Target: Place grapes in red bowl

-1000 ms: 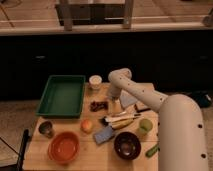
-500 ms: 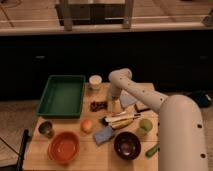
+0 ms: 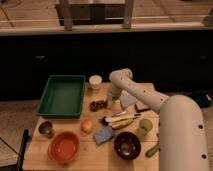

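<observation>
The white arm (image 3: 150,97) is reaching from the lower right across the wooden table (image 3: 75,162), bending at an elbow near the far edge and pointing down toward the tabletop. The gripper (image 3: 111,101) is hanging just right of the grapes (image 3: 98,104); whether it is touching them cannot be told. The grapes are lying on the table between the green tray (image 3: 62,94) and the arm, below the white cup (image 3: 95,81). The red bowl (image 3: 64,147) is sitting at the near left corner, well apart from the grapes. An orange (image 3: 87,125) is resting between them. The dark bowl (image 3: 127,145) is sitting to the right of the blue sponge (image 3: 104,134).
</observation>
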Available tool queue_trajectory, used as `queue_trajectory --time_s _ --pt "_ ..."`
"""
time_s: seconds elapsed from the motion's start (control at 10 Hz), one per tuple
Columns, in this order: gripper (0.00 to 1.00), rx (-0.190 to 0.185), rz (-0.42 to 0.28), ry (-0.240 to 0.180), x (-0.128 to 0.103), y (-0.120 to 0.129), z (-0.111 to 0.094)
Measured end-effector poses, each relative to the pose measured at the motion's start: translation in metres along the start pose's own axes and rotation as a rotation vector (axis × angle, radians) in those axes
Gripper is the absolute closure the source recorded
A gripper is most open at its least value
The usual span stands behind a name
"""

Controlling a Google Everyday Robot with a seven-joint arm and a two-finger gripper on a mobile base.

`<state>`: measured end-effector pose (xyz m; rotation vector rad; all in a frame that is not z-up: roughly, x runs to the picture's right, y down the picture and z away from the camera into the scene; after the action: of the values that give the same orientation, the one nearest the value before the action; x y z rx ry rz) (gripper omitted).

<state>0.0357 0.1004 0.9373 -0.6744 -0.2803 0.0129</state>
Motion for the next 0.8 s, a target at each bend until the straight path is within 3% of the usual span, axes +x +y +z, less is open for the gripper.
queue_trajectory --time_s 0.8 --pt "0.99 0.034 -0.048 0.014 0.001 -0.005 -0.021"
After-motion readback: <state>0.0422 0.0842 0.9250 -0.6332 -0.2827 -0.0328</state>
